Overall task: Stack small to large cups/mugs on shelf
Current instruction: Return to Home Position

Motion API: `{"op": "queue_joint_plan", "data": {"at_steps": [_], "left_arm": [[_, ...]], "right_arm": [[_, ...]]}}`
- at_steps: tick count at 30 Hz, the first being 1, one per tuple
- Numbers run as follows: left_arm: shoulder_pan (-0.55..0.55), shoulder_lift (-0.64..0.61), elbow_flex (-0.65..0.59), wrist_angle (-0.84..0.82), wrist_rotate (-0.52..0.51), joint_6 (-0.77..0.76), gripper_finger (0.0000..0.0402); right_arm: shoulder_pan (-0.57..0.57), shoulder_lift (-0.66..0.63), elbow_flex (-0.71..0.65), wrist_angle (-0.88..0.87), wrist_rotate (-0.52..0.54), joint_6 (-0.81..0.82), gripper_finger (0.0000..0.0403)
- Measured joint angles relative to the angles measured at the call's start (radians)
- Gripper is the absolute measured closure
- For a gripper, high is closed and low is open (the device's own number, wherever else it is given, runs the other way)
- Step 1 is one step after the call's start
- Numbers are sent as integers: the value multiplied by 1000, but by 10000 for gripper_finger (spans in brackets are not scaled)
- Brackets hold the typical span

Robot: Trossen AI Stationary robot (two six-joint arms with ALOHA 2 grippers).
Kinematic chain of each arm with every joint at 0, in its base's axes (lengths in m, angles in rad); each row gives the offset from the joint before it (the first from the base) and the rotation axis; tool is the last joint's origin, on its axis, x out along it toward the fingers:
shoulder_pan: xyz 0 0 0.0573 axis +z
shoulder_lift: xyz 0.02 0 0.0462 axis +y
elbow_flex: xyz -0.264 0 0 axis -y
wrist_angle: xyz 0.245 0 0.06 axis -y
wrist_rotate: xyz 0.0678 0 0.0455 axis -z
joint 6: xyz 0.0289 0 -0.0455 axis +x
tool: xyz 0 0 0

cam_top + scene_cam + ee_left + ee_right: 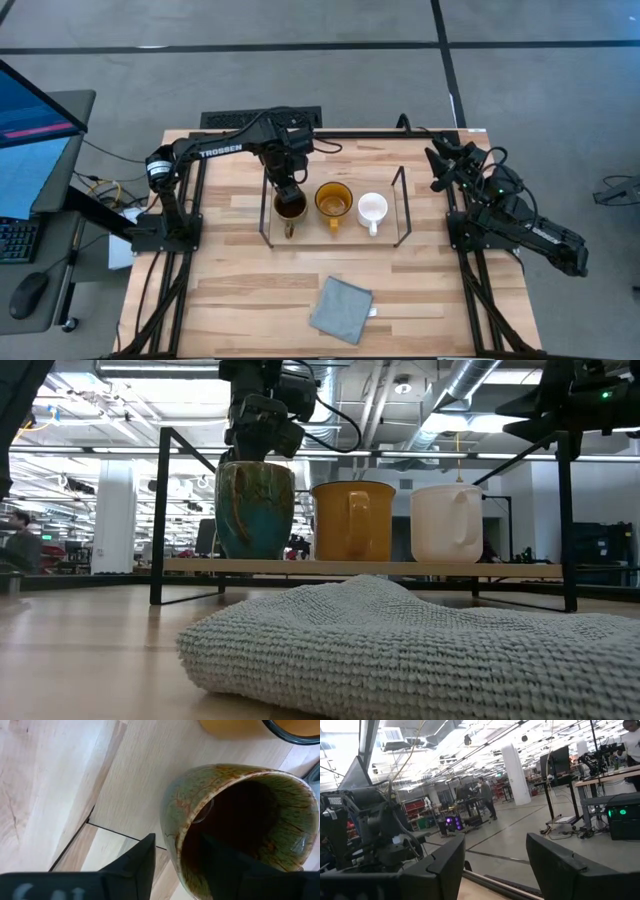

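Observation:
Three mugs stand upright in a row on the light-wood shelf (312, 233) (480, 568). The brownish-green one with a dark inside (289, 207) (255, 510) (240, 815) is at the left. The amber one (333, 200) (352, 520) is in the middle and the white one (372, 208) (447, 522) at the right. My left gripper (288, 190) (177, 862) is open and points down over the brownish mug's far rim. One finger (142, 862) stands outside the wall and one (220, 865) inside, with gaps on both sides. My right gripper (440, 160) (495, 860) is open and empty, raised at the table's right.
A grey knitted cloth (340, 308) (400, 645) lies on the table near the front edge, in front of the shelf. Black wire frames (400, 205) (160, 510) stand at the shelf's two short ends. A monitor and a keyboard stand off the table's left.

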Motion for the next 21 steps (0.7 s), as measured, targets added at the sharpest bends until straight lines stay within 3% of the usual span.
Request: {"op": "queue_joint_plan", "data": {"at_steps": [8, 16, 21], "left_arm": [[0, 0, 72, -29, -20, 8, 262], [12, 1, 320, -235, -198, 4, 262], [-23, -121, 466, -202, -333, -42, 262]], "right_arm": [[0, 0, 0, 1, 0, 0, 170], [0, 0, 0, 4, 0, 0, 170], [2, 0, 0, 15, -3, 1, 170]]}}
